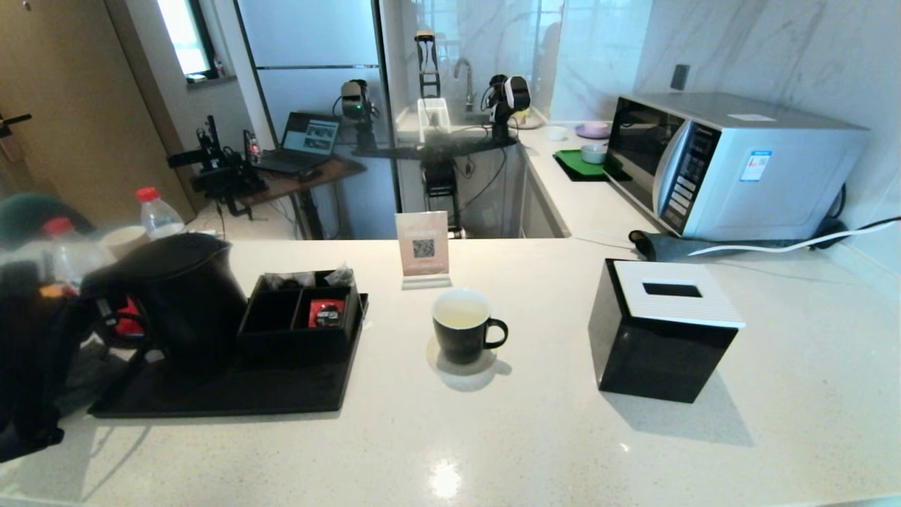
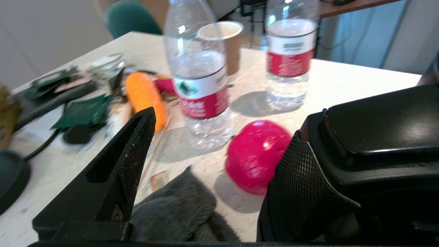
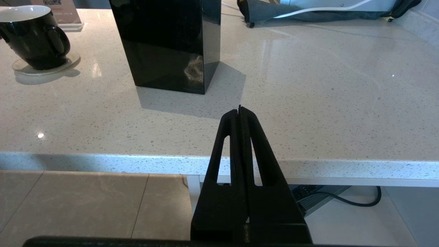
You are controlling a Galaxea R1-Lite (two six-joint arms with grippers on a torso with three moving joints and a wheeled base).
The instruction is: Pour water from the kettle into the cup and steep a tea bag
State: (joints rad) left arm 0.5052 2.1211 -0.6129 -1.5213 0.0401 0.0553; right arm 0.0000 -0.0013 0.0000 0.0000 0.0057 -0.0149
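Water bottles [image 2: 200, 85] and red ball [image 2: 255, 156] behind kettle [image 1: 179, 296]

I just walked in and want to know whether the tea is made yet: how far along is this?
Barely started. The cup stands on its coaster with no tea bag in view. The left gripper, open, is beside the kettle, which sits on the tray, not yet lifted. The right gripper is shut off the counter's edge. Pouring and steeping remain.

Black kettle [image 1: 179, 296] on tray; cup [image 1: 463, 327] (upright) apart.
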